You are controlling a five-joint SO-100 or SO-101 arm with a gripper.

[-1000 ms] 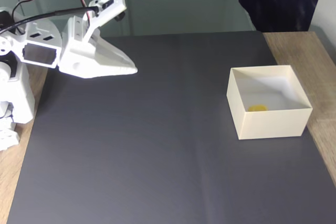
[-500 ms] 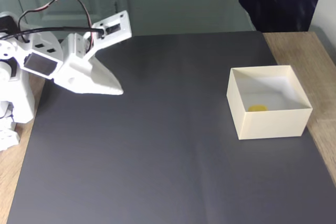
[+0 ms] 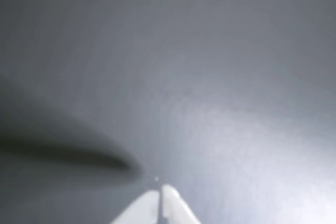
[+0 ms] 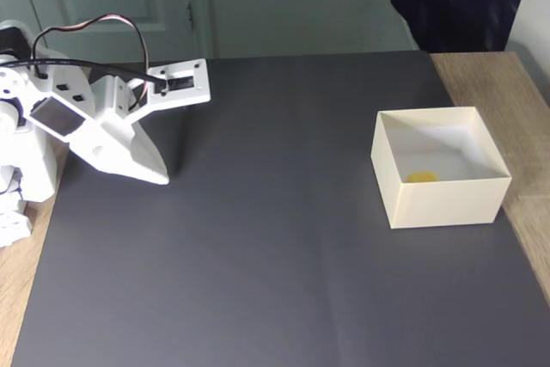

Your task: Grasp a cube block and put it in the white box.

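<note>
I am holding my white plastic two-finger claw [image 4: 160, 180] low over the left part of the dark grey matte mat [image 4: 258, 255], as the fixed view shows it, with its tip pointing down and to the right. In the wrist view my claw [image 3: 159, 188] is rising from the bottom edge, and its two pale fingertips [image 3: 170, 198] are sitting pressed together with only a thin seam between them, gripping nothing. A blurred dark shadow [image 3: 68, 150] is lying across the mat [image 3: 210, 77] to the left of the tips there.

The small bright yellow cube block [image 4: 420, 177] is resting inside the square cream-white open-topped box [image 4: 443, 201], down on its floor near the front wall, with only its top showing over the rim. That box is standing on the right part of the mat, well apart from my claw, beside the light wooden tabletop [image 4: 516, 100].
</note>
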